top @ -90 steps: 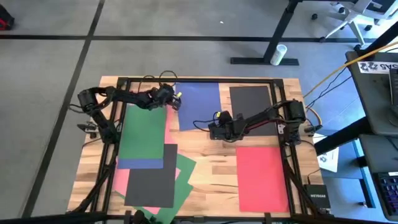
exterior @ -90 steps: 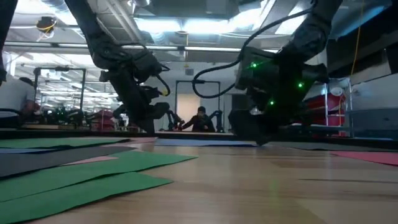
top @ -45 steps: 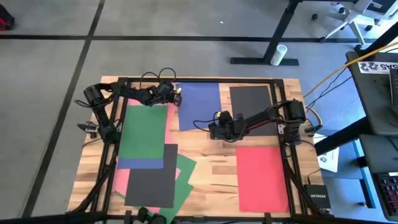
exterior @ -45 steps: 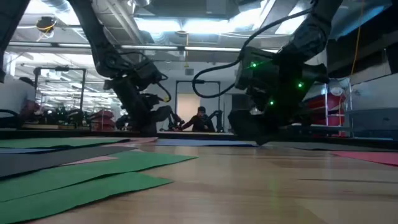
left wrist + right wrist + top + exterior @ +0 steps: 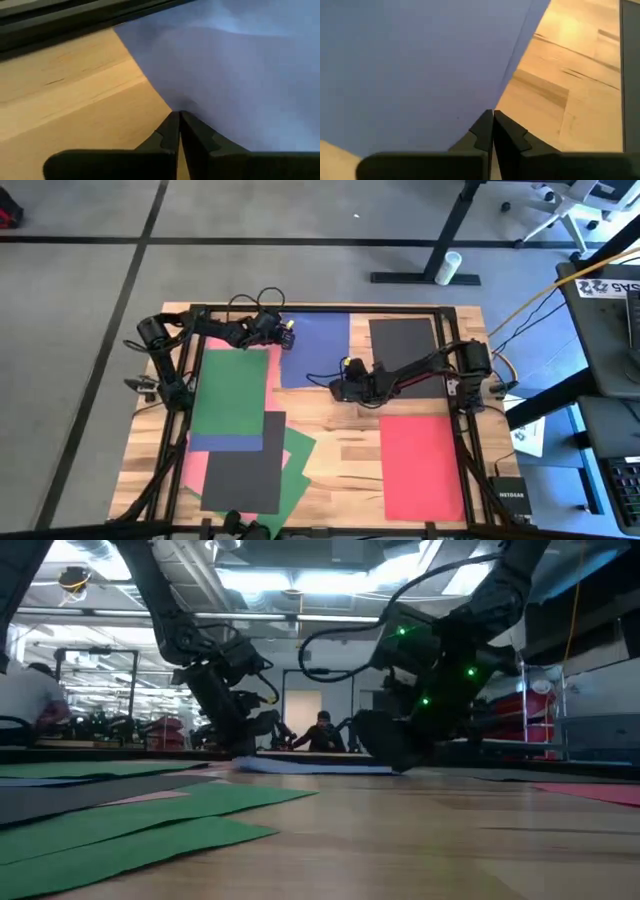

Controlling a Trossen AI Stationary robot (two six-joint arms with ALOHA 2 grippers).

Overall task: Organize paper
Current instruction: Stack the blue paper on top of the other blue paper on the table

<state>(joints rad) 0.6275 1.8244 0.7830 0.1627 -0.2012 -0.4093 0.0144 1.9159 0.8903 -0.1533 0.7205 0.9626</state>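
A blue paper sheet (image 5: 315,348) lies at the table's far middle. My left gripper (image 5: 285,334) is shut at its left edge and my right gripper (image 5: 340,387) is shut at its near right corner. To its right a black sheet (image 5: 403,345) lies flat, and a red sheet (image 5: 422,465) lies near right. On the left a green sheet (image 5: 232,390) lies flat. It overlaps a loose pile of black (image 5: 245,468), blue, pink and green sheets. My left gripper has its shut fingertips on the blue sheet's left edge (image 5: 167,102), a short way from the far left corner. It comes slanting down from the table's left. The sheet rises a little off the wood there (image 5: 262,764). My right gripper has its shut fingertips at the blue sheet's right edge (image 5: 501,97), just by the near right corner, slanting down from the table's right. Whether the paper lies between the fingers or under them cannot be told. The sheet's near edge (image 5: 320,767) looks slightly raised.
A dark metal frame (image 5: 320,308) runs around the wooden table top. Bare wood (image 5: 340,450) shows in the near middle, between the left pile and the red sheet. A person sits in the room far behind the table (image 5: 322,730).
My right gripper has moved toward the table's left edge, and the blue sheet has slid that way with it, away from the black sheet. My left gripper has moved toward the far edge and right onto the sheet's left edge. The sheet's near edge now bulges up a little.
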